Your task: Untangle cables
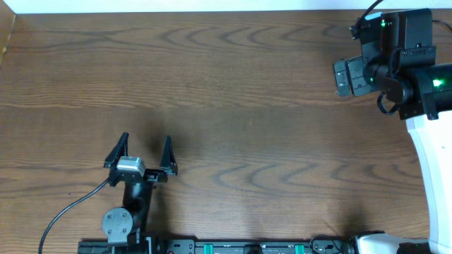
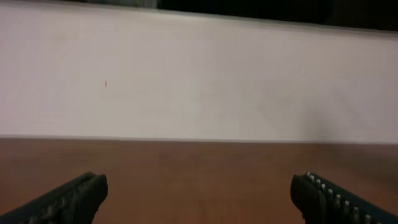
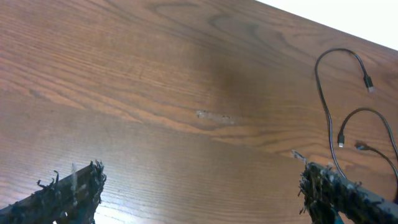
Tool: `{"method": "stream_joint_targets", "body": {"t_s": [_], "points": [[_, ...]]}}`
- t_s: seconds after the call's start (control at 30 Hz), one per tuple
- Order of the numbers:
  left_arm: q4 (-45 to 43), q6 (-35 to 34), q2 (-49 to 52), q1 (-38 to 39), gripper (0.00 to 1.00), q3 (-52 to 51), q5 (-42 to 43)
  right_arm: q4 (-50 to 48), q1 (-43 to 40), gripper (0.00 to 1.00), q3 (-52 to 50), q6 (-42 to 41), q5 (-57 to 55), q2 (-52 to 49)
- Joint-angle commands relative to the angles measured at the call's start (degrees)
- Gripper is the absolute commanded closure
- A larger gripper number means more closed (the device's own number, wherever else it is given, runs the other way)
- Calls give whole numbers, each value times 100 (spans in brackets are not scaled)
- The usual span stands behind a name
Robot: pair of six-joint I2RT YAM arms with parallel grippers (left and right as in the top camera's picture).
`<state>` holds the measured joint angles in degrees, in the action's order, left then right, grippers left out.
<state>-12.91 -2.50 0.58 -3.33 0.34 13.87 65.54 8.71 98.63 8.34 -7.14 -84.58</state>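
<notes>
The left black two-finger pincer [image 1: 145,141] hovers spread wide and empty over the near-left of the brown wood-grain worktop [image 1: 247,106], while the right pincer [image 3: 200,177], likewise spread and empty, hangs above the wood where thin black plug-ended cables [image 3: 323,106] lie in loose loops beside one finger.

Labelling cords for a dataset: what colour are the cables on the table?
The cables are black; clearest in the right wrist view.
</notes>
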Motion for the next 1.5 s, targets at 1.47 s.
{"method": "stream_joint_targets", "body": {"t_s": [1.47], "points": [[1567,96,-35,-35,1,-11,68,107,35,1,61,-142,120,90]]}}
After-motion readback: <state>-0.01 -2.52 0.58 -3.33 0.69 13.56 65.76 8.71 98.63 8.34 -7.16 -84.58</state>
